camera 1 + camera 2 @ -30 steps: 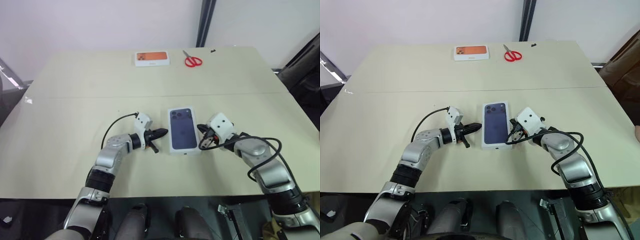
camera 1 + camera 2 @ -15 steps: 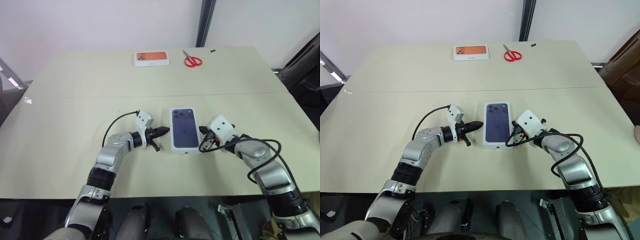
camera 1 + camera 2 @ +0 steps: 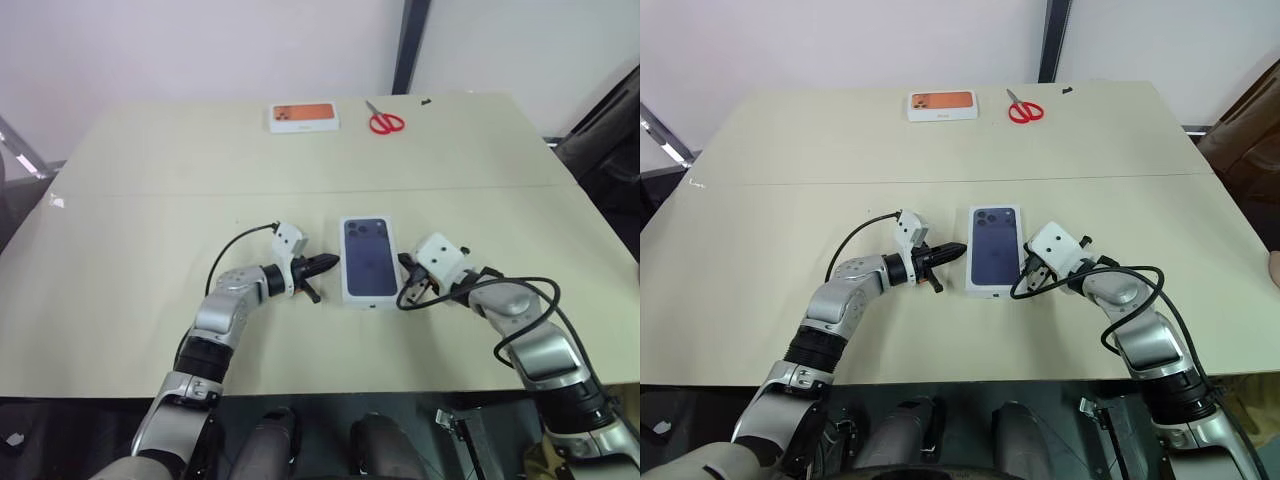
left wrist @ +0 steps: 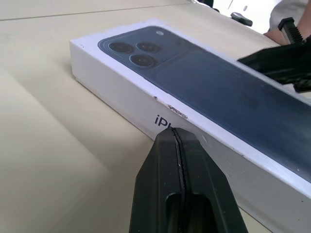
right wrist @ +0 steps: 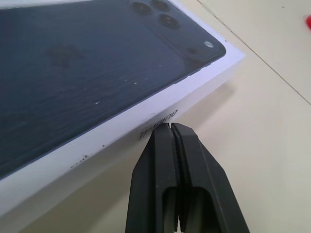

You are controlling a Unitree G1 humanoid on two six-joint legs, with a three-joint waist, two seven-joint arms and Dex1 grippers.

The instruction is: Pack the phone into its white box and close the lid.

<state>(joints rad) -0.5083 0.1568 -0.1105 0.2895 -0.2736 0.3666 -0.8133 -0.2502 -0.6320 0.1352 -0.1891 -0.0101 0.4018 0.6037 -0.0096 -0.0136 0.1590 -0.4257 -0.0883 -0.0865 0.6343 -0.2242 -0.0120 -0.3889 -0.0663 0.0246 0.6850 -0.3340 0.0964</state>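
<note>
The white rectangular cardboard lid with the dark-blue phone picture on its face point(image 3: 369, 261) sits closed over the box on the pale beige bench point(image 3: 150, 230), directly between my two claws. The phone itself is not visible; I judge it is inside.

Left claw point(image 3: 330, 263): fingers pressed together, holding nothing, tip just beside the lid's long left wall. In the left wrist view the tip point(image 4: 176, 136) sits at the printed side, touching or nearly so; I cannot tell which.

Right claw point(image 5: 170, 130): fingers pressed together, holding nothing, tip right at the opposite long wall, angled slightly down.

Beyond both claws, well apart at the far edge: an orange-topped white flat box point(image 3: 304, 117) and red-handled scissors point(image 3: 384, 122).

Risks from here:
- Uneven push from one claw would skid or rotate the closed box across the smooth bench.
- Squeezing both walls could bow the thin cardboard or jam the lid half-seated.
- The right claw's downward tilt could catch the lid's lower edge and lift it back off.
</note>
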